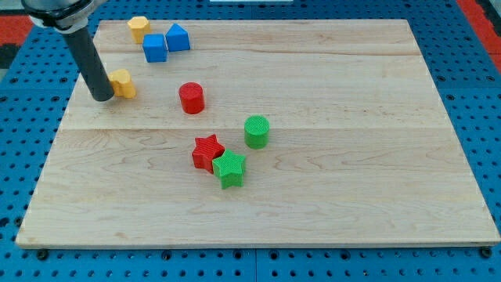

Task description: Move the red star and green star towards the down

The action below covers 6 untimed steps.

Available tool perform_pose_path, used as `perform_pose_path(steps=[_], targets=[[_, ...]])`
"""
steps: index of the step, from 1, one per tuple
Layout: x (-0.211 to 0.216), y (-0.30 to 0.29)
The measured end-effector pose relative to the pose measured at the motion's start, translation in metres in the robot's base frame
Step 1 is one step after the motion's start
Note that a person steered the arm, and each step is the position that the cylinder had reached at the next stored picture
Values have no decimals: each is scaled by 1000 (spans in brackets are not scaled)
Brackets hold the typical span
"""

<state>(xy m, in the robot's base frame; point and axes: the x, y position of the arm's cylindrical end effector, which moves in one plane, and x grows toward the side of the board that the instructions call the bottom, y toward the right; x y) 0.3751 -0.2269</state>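
Arm cut off at the view's top; only the dark rod shows. No claw fitted, so no jaw state to report. My tip (pixel 102 98) set on the counter (pixel 376 196), touching or just beside a yellow block (pixel 122 83), shape unclear. Red star (pixel 207 152) and green star (pixel 230 169) touching, well apart from my tip, toward the view's bottom right of it. Red cylinder (pixel 192 98) between tip and stars. Green cylinder (pixel 256 131) near the stars. Two blue blocks (pixel 155 48) (pixel 178 37) and another yellow block (pixel 138 28) above my tip.
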Motion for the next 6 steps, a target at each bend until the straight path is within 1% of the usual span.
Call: perform_pose_path(steps=[1,2,3,4,5,6], targets=[[-36,20],[-42,37],[-1,36],[61,36],[92,71],[92,143]])
